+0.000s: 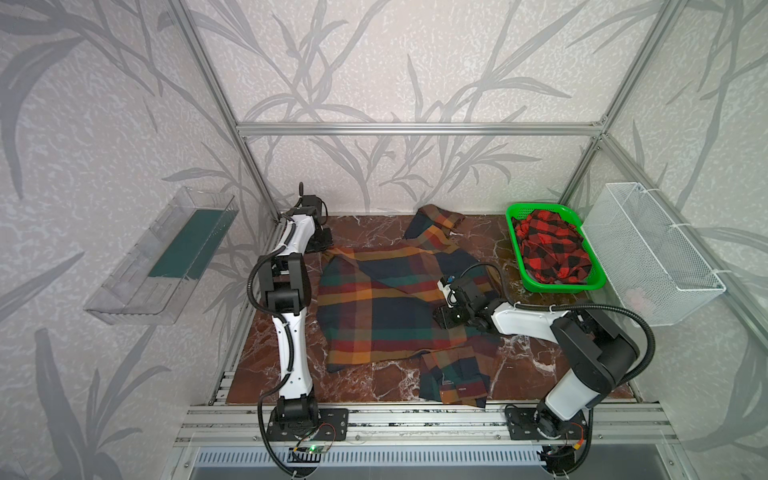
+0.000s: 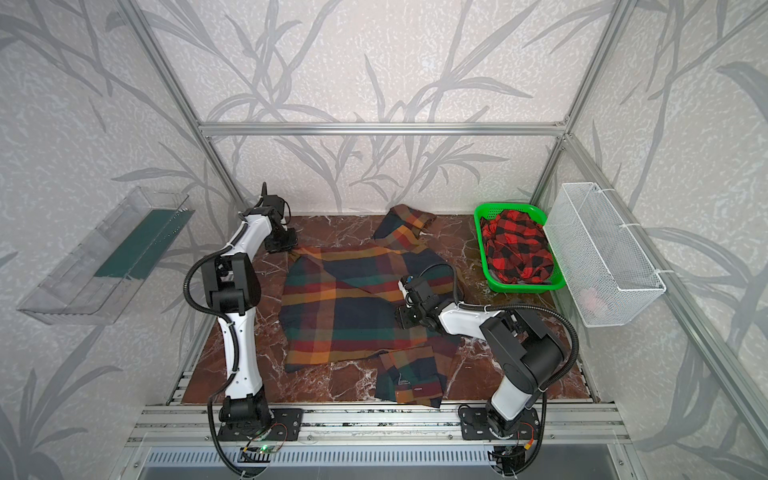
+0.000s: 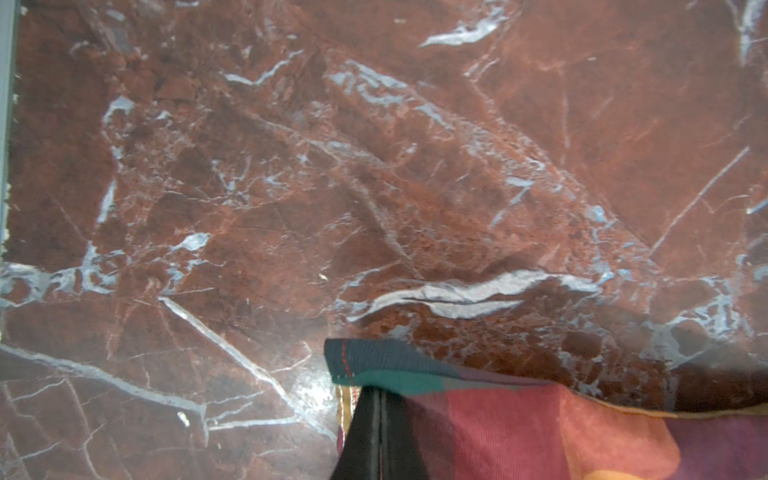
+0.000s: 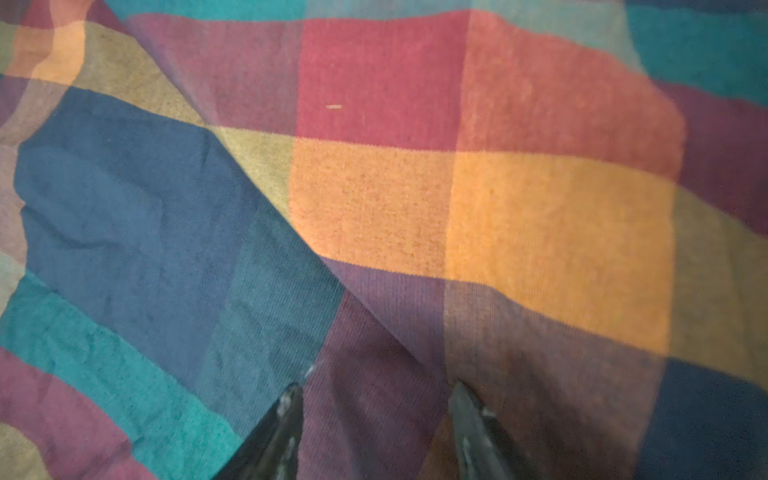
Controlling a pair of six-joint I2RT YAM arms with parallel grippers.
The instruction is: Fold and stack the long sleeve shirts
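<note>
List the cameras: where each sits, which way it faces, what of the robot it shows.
Top views: high at the front, looking down and back; left arm, right arm, marble table, navy-orange shirt spread out, red-and-black shirt in the green basket.
Left wrist: low near the table's far left corner, facing down; left gripper shut on the navy-orange shirt's corner.
Right wrist: close above that shirt's middle, facing down; right gripper open.
Shared: all views show the navy-orange shirt.

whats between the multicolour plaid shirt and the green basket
Between multicolour shirt and green basket: only a bare strip of marble tabletop, the right arm's black cable arcing over it, in both top views.
</note>
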